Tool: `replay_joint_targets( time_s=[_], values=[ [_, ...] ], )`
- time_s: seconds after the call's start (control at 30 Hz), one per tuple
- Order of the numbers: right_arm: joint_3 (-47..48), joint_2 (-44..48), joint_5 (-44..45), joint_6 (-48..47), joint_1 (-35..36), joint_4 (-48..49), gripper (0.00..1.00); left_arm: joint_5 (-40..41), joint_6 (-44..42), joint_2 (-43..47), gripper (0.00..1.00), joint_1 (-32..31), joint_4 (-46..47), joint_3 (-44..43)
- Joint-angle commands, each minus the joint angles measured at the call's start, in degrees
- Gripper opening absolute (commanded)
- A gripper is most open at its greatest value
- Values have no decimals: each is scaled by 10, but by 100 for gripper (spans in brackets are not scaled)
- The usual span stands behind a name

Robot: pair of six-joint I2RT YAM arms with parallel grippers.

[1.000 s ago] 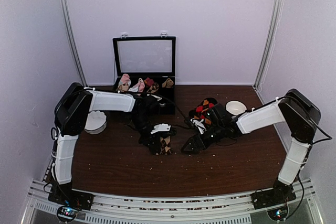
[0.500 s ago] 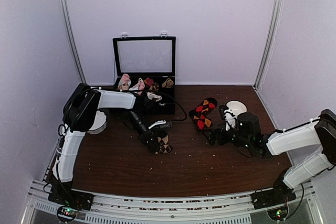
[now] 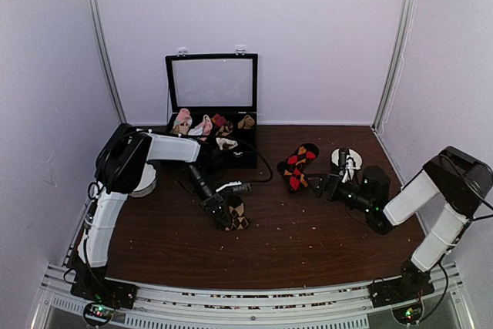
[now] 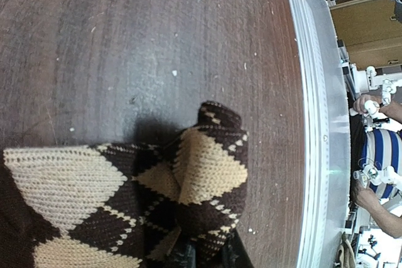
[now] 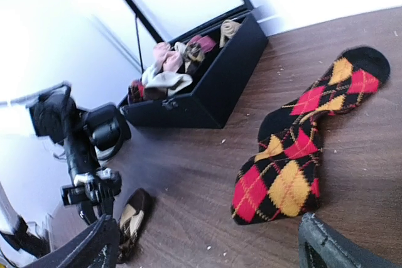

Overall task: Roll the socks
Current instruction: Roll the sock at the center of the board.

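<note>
Socks lie in two places on the counter [image 3: 308,252]. Left of centre is the tan sock [image 4: 188,180], partly folded over itself, and your left fingers [image 4: 188,257] are almost closed on its folded end. I judge that the roll of this sock is only begun. To do it well, grip the fold firmly, stay low to the wood, and turn the fold over the flat part in small turns, so that the soft knit does not slip out. To the right, well apart, the red sock [image 3: 299,166] lies flat and unrolled. Your right fingers [image 3: 320,184] stand wide and hold nothing, just beside its near end. They could press down the flat part of the tan sock, but that asks a long reach across.

Around these, a white bowl [image 3: 141,181] sits at the far left, partly behind the left arm. The black box [image 3: 245,156], lid up and other sock bundles inside, stands behind the tan sock, so mind it when the left arm swings. A white dish [image 3: 350,158] is behind the right wrist. Between the two socks I see only crumbs.
</note>
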State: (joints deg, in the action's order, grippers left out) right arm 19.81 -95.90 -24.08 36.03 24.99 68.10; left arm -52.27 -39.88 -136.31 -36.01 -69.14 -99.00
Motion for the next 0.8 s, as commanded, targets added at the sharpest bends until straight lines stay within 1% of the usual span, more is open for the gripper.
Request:
replay_joint_targets(
  time_s=[0.0, 0.03, 0.07, 0.1, 0.13, 0.17, 0.2, 0.23, 0.27, 0.3, 0.33, 0.37, 0.4, 0.43, 0.47, 0.53, 0.63, 0.7, 0.77],
  values=[
    [21, 134, 87, -145, 76, -148, 100, 15, -18, -12, 10, -1, -17, 12],
    [49, 161, 108, -156, 83, -235, 100, 14, -18, -13, 11, -1, -18, 12],
    [79, 185, 145, -144, 82, -321, 100, 12, -20, -14, 11, -1, -18, 12],
    [107, 205, 192, -103, 74, -384, 100, 12, -20, -15, 11, -1, -18, 10],
    [143, 223, 209, -81, 62, -469, 100, 11, -20, -16, 11, -1, -18, 8],
    [160, 230, 189, -82, 52, -514, 100, 10, -20, -18, 11, -2, -17, 6],
    [151, 233, 136, -88, 44, -490, 100, 8, -21, -18, 11, -1, -17, 5],
    [137, 229, 89, -89, 40, -439, 100, 7, -20, -19, 11, -1, -16, 4],
    [141, 224, 86, -112, 51, -445, 100, 5, -19, -19, 11, -1, -16, 2],
    [166, 219, 121, -163, 85, -497, 99, 4, -19, -20, 11, -1, -16, 0],
    [187, 214, 189, -222, 131, -550, 96, 2, -18, -21, 11, -2, -15, -1],
    [194, 206, 248, -277, 183, -570, 94, 0, -17, -23, 11, -1, -15, -4],
    [194, 196, 288, -317, 224, -572, 91, -2, -15, -26, 10, -1, -15, -6],
    [191, 184, 310, -343, 251, -560, 89, -2, -14, -27, 11, -1, -15, -8],
    [179, 174, 314, -369, 274, -544, 89, -2, -14, -29, 11, -1, -15, -9],
    [157, 160, 289, -417, 310, -498, 89, -2, -14, -31, 11, 0, -15, -10],
    [146, 128, 238, -500, 364, -436, 79, -9, -13, -32, 11, 0, -13, -8],
    [185, 76, 218, -529, 384, -462, 74, -13, -10, -34, 11, 2, -10, -8],
    [231, 28, 179, -547, 388, -490, 68, -15, -9, -34, 11, 2, -8, -7]
  ],
)
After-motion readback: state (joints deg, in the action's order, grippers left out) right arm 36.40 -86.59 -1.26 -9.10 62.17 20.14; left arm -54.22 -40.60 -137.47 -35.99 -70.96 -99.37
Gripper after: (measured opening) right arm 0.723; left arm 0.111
